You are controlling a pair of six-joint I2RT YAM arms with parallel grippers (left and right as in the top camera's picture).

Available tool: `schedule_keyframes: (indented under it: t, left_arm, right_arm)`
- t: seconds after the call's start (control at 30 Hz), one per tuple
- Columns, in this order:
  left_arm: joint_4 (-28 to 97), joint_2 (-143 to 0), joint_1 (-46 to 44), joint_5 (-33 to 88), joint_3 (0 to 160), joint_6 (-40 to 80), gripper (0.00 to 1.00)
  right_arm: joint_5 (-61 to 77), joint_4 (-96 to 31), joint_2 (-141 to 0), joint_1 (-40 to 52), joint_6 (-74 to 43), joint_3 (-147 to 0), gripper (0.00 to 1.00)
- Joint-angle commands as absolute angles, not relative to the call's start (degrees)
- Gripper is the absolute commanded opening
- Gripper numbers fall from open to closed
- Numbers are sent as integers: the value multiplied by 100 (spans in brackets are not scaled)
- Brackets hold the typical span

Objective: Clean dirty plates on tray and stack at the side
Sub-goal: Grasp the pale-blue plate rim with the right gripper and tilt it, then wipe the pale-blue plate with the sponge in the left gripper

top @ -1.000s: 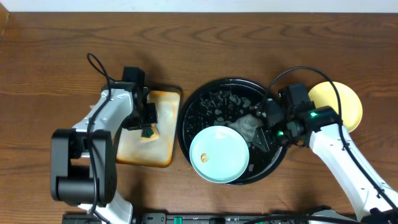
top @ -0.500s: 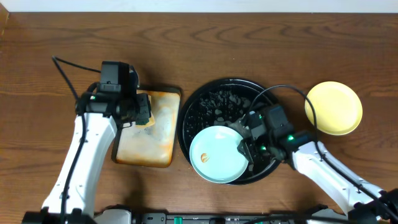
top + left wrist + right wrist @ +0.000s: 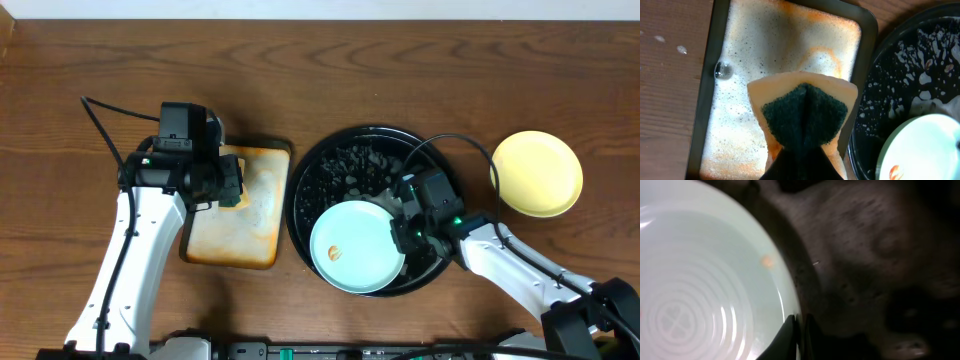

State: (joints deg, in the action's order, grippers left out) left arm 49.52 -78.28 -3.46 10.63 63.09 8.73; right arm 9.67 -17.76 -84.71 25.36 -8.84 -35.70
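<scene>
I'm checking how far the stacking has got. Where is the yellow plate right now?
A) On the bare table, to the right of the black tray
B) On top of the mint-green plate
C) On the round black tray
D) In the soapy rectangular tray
A: the overhead view shows the yellow plate lying flat on the wooden table, apart from the black tray and off to its right.

mint-green plate [image 3: 357, 248], orange smear; yellow plate [image 3: 537, 173]; black tray [image 3: 330, 170] foam-speckled; sponge [image 3: 802, 112] tan, dark green pad
</scene>
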Motion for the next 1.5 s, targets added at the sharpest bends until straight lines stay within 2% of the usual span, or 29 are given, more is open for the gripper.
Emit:
schedule_keyframes:
  t: [0.0, 0.3, 0.43, 0.53, 0.57, 0.63, 0.73, 0.93, 1.13, 1.33, 1.47]
  left_arm:
    - [4965, -7782, -336, 1199, 6410, 819, 8]
    - [4797, -7784, -447, 1743, 6407, 821, 8]
    - [4571, -7787, -770, 1900, 6403, 819, 8]
    - [4372, -7787, -1094, 1861, 6403, 819, 8]
    - [4322, -7787, -1179, 1855, 6403, 819, 8]
    - [4272, -7787, -1284, 1835, 6403, 819, 8]
    - [4268, -7787, -1347, 1837, 6403, 819, 8]
    - [4211, -7793, -1398, 1887, 6403, 827, 8]
    - [3754, -8152, -2025, 1872, 6399, 1525, 8]
    - [3068, -9030, -2768, 1844, 6401, 2211, 8]
    - [2783, -9424, -3116, 1841, 6401, 2390, 8]
  right_arm:
    - [91, -1573, -8499, 2401, -930, -3760, 3]
    - [-1223, -1041, -8499, 2397, -1175, -3767, 2]
    - [-1308, -928, -8499, 2416, -613, -3767, 3]
    - [-1302, -913, -8497, 2418, -550, -3767, 35]
    - [-1264, -956, -8497, 2418, -554, -3767, 42]
    - [-982, -1100, -8497, 2412, -631, -3767, 49]
    - [-156, -1365, -8499, 2298, -812, -3767, 51]
    - [132, -1500, -8499, 1957, -1131, -3767, 52]
    - [1105, -1474, -8506, 1540, -1109, -3767, 35]
    - [1308, -1481, -8510, 1503, -1138, -3767, 22]
    - [1291, -1474, -8615, 1503, -1179, -3767, 18]
